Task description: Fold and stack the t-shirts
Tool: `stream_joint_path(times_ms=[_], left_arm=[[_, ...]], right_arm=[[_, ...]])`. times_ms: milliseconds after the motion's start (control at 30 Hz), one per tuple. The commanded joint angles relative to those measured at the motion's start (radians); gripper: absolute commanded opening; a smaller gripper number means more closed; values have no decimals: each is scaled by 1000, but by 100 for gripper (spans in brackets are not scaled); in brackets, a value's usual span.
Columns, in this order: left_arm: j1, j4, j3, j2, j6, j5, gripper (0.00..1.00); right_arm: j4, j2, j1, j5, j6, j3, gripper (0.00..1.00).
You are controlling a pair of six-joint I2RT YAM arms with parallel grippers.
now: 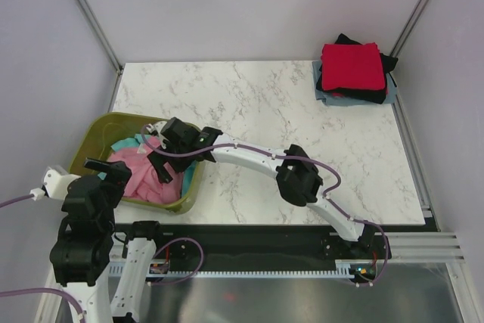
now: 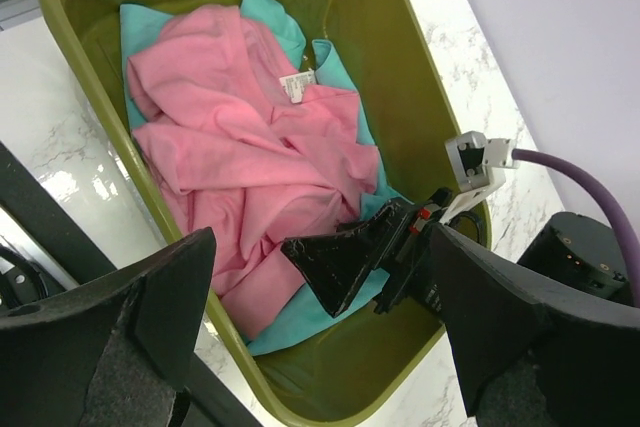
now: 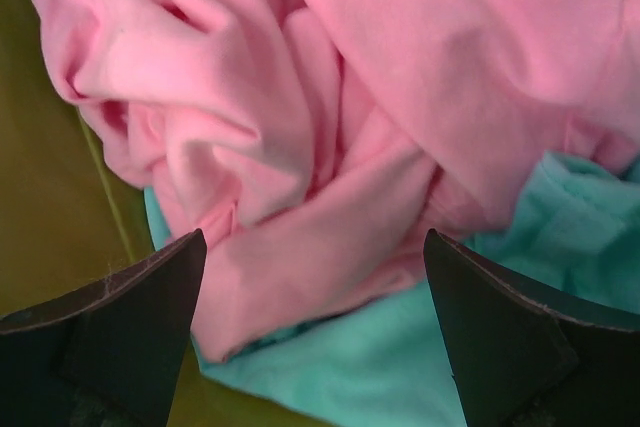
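A crumpled pink t-shirt (image 1: 140, 173) lies on a teal t-shirt (image 1: 125, 142) inside the olive-green tub (image 1: 94, 132) at the table's left. Both show in the left wrist view, pink (image 2: 250, 147) over teal (image 2: 310, 312), and in the right wrist view, pink (image 3: 330, 137) over teal (image 3: 400, 367). My right gripper (image 1: 160, 163) is open, reaching into the tub just above the pink shirt (image 3: 315, 277). My left gripper (image 1: 106, 175) is open and empty above the tub's near edge (image 2: 320, 347). A folded stack, red t-shirt (image 1: 350, 66) over black and grey-blue ones, sits at the far right.
The tub's rim (image 2: 100, 117) and walls surround the shirts closely. The right arm (image 1: 302, 179) stretches across the marble table (image 1: 257, 104) from the near right. Grey walls and frame posts close in the table's sides.
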Motion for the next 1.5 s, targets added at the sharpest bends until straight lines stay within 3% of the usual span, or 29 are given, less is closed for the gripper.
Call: stream_joint_path(times_ms=[0,267,467,600,633,700,733,800,900,967,1000,1033,1100,1233,1333,1467], left_arm=[[-4,28,-24,-12,41,-14,95],[-13,33,-24,-21,67,-33,93],[-13,36,-41,-28,65,-33,93],[-45,36,-39,-29,74,-42,92],[-46,36,-42,-31,77,-48,92],[-50,37,-47,-31,77,-50,92],[-48,37,-53,-34,76,-48,92],[-48,39,-54,-32,74,-45,92],[-48,40,-53,-34,82,-42,91],[-50,37,-50,-37,87,-45,91],[-51,37,-50,-37,87,-45,91],[-53,39,-53,-38,88,-47,91],[-53,40,-53,-37,87,-45,91],[-63,43,-30,-26,123,-121,95],[-95,45,14,-20,149,-184,97],[-123,74,58,-11,189,-154,98]], right_arm=[[105,2,14,-11,6,52,98],[300,-76,14,12,33,-74,98],[276,-18,15,20,43,8,98],[285,8,20,11,65,29,83],[294,7,29,12,63,25,72],[317,7,37,15,65,21,60],[326,11,41,14,66,21,49],[337,22,44,4,75,33,46],[337,53,43,-2,88,44,52],[337,62,44,-5,91,45,46],[336,67,43,-8,89,45,39],[337,67,43,-9,89,45,21],[334,58,43,6,80,44,1],[297,-1,-10,50,54,91,0],[224,-85,-118,53,63,249,0],[231,-342,-235,160,2,299,0]])
